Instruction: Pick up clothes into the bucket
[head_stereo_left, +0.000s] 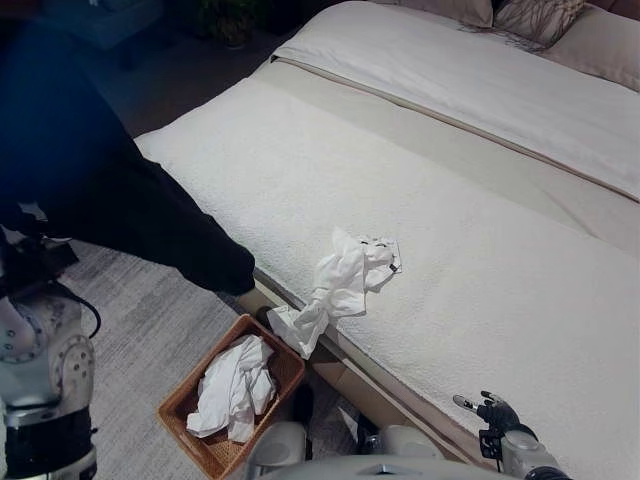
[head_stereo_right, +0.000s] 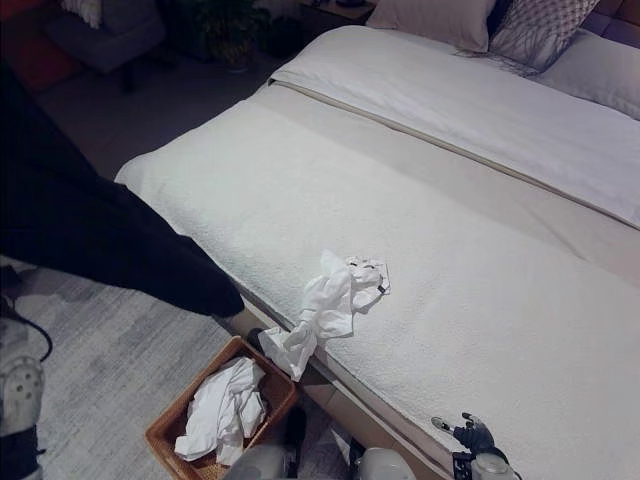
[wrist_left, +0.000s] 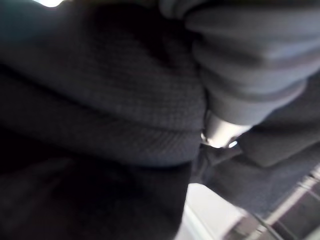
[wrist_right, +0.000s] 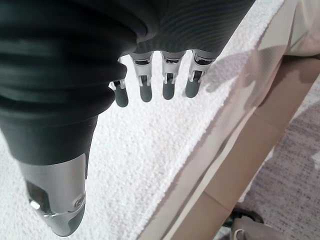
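The bed (head_stereo_left: 480, 250) wears a nubbly, matt white cover. The shirt (head_stereo_left: 345, 280) on its edge is thin crumpled white cloth. The basket (head_stereo_left: 180, 410) is brown wicker. Dark matt fabric (head_stereo_left: 110, 190) drapes the left arm. The fingers (wrist_right: 167, 80) are smooth silver metal with matt grey tips.

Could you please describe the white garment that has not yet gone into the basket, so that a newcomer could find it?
Start at the large bed and follow its near edge. The white garment lies crumpled there, one end hanging over the edge above the wicker basket. Unlike the white clothes in the basket, it rests on the bedcover.
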